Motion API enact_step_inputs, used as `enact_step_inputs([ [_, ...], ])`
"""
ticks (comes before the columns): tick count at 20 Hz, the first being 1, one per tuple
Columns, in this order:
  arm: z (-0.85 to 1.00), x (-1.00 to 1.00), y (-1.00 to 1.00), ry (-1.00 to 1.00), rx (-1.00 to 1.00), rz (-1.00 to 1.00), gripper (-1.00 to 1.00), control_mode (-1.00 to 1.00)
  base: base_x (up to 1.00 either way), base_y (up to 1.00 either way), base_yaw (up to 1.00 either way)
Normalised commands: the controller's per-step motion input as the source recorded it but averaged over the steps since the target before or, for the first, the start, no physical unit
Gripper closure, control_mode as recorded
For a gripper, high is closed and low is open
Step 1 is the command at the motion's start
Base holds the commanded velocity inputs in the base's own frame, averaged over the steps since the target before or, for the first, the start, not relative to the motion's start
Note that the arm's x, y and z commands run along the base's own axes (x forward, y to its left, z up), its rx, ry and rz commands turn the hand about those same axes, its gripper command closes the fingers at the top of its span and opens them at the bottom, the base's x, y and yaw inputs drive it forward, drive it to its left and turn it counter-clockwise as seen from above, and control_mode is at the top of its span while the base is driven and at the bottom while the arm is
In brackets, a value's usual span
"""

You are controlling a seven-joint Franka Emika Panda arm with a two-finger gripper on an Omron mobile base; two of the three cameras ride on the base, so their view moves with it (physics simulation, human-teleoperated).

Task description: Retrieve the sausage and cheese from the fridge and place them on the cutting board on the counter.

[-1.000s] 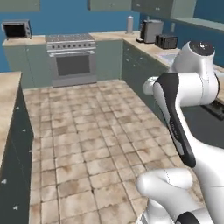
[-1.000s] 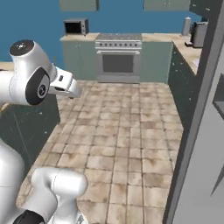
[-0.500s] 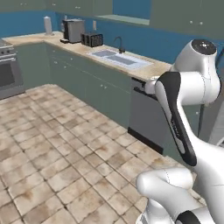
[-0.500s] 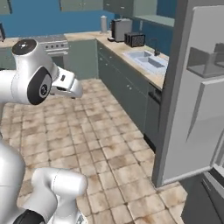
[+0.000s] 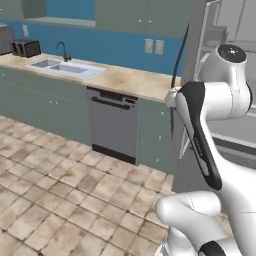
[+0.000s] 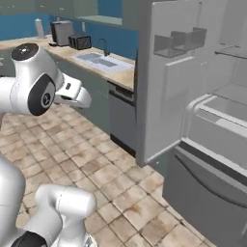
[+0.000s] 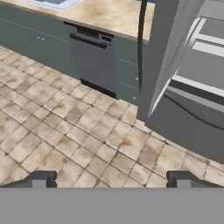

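Tan tiled kitchen floor (image 7: 65, 144) lies directly under the gripper (image 7: 111, 178), whose jaws stand wide apart and hold nothing. Ahead to its left is a grey dishwasher (image 7: 92, 65) beneath the counter (image 7: 113, 15). Ahead to its right stands the fridge (image 6: 193, 96), door swung open, grey shelves showing.

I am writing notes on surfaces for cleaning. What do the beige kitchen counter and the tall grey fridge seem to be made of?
The beige marbled counter looks like polished stone: mottled tan patches with darker brown veining, though it could be a laminate. The tall grey fridge looks like brushed or painted metal: flat, even grey panels with a soft sheen.
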Motion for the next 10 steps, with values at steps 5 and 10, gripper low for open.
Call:
enact_step_inputs([
  [5,0.0,0.0,0.0,0.0,0.0,0.0,-1.0,1.0,-0.25,-0.3,-0.41],
  [10,0.0,0.0,0.0,0.0,0.0,0.0,-1.0,1.0,0.0,-0.3,-0.37],
])
